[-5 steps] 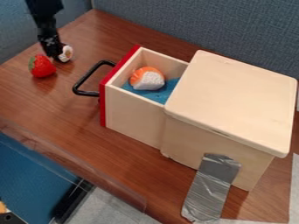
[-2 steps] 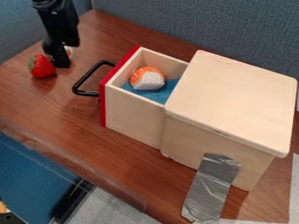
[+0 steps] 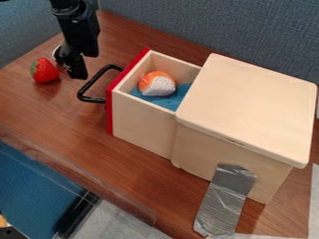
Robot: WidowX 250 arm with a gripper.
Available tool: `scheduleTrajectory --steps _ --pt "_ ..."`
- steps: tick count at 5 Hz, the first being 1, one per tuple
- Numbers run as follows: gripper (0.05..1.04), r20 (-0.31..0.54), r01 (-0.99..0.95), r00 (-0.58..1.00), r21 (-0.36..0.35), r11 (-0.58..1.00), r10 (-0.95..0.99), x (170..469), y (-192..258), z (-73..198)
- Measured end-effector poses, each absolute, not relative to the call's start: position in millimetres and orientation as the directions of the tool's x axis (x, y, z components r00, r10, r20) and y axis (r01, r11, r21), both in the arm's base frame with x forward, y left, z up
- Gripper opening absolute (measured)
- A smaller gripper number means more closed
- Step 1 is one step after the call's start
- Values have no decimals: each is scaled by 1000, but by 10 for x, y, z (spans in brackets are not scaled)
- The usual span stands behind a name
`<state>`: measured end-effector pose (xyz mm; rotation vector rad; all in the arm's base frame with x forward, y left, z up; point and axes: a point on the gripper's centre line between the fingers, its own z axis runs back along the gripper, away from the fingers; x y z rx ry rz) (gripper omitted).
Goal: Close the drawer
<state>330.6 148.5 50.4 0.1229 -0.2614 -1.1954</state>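
The drawer (image 3: 140, 121) can be seen pulled out of the wooden box (image 3: 249, 107), with 1 black handle (image 3: 93, 84) fixed to its red front. Inside, 1 orange-and-white toy (image 3: 157, 84) is rested on blue material (image 3: 168, 101). The gripper (image 3: 77, 73) is held near the handle, beside the strawberry (image 3: 44, 70); its jaws are released. The box is taped at its side

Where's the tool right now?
Camera view, upper left: the tool hangs between the strawberry and the drawer's black handle, on the handle's upper-left side.
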Motion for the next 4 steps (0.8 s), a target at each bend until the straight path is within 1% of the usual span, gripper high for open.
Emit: scheduleTrajectory --steps 1,2,3,4 --pt "1000 95 909 334 232 347 -938 3306 1434 447" --pt "1000 50 916 331 223 334 -942 3288 1424 242" --pt "1000 41 921 327 209 328 -944 3222 1376 152" --pt "1000 69 926 328 177 335 -942 3191 1313 144"
